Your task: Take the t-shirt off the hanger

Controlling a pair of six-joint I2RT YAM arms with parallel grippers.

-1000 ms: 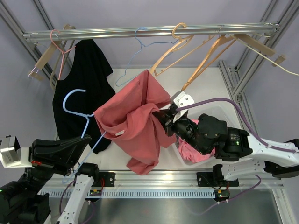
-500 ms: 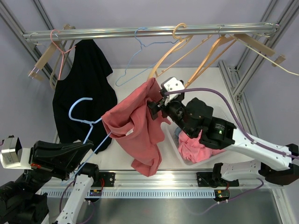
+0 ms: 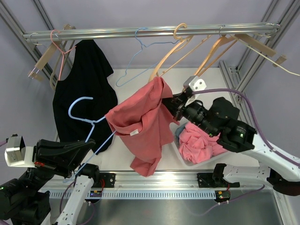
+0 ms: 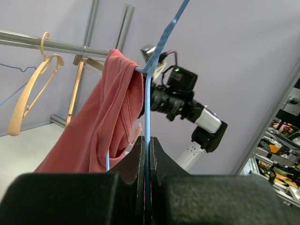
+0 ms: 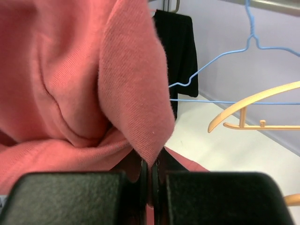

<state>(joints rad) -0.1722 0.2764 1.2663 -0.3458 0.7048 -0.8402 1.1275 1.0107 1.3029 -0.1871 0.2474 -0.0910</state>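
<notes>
From above, the salmon-pink cotton t-shirt (image 3: pixel 143 124) hangs in mid-air over the middle of the surface, between the two arms and just left of the white plastic bin (image 3: pixel 180 157) that holds another pink cloth. The thin light-blue wire hanger (image 3: pixel 86 110) sticks out of the shirt to the left. Its lower wire runs down to the left gripper (image 3: pixel 88 144), while the right gripper (image 3: pixel 169 104) meets the shirt's far-right upper edge.

In the left wrist view the jaws are pressed narrow on the blue wire. The hanger's upper end is caught in the top hem of the shirt, which drapes down on the left.

In the right wrist view the jaws are pinched shut on a thick fold of the pink fabric.

This looks like the pull-off step, with one arm anchoring the hanger and the other holding cloth. The shirt seems to hang by only one end of the hanger. The next move probably calls for drawing that hem off the wire tip, right arm away from left, with both grips kept firm.
</notes>
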